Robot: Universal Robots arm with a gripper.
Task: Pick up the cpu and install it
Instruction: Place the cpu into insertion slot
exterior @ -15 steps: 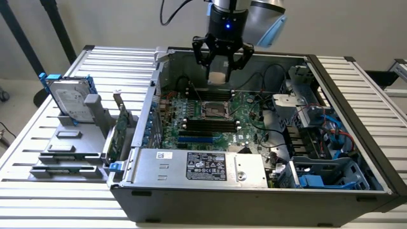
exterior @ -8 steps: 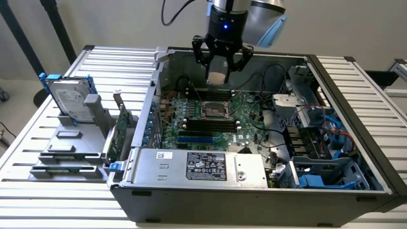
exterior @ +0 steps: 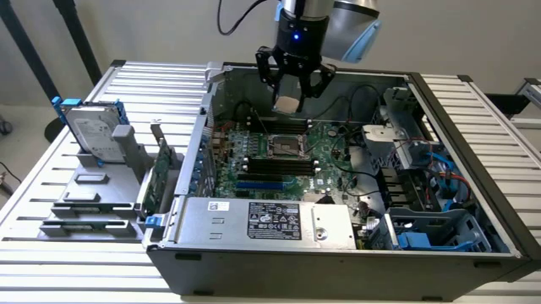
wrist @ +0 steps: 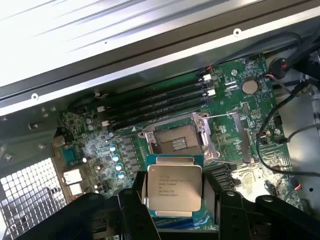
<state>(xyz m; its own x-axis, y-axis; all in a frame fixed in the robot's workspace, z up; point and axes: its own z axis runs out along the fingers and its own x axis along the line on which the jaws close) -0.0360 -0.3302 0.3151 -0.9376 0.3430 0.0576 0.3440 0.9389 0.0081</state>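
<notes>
The cpu [wrist: 173,186], a small flat square chip with a dull silver top and printed text, hangs between my black fingers [wrist: 135,210]. In the exterior view my gripper [exterior: 290,100] is shut on the cpu [exterior: 287,103] and hovers above the open computer case [exterior: 338,253], near its back wall. Below it on the green motherboard [exterior: 325,142] lies the open cpu socket [exterior: 285,147] with its metal frame raised. From the wrist, the socket [wrist: 177,140] sits just beyond the chip.
A silver hard drive with blue rails [exterior: 91,130] stands in a grey holder [exterior: 85,202] at the exterior view's left. An expansion card [exterior: 156,171] leans beside the case. A grey power supply with a black label [exterior: 266,221] fills the case front. Cables [exterior: 422,164] run at the right.
</notes>
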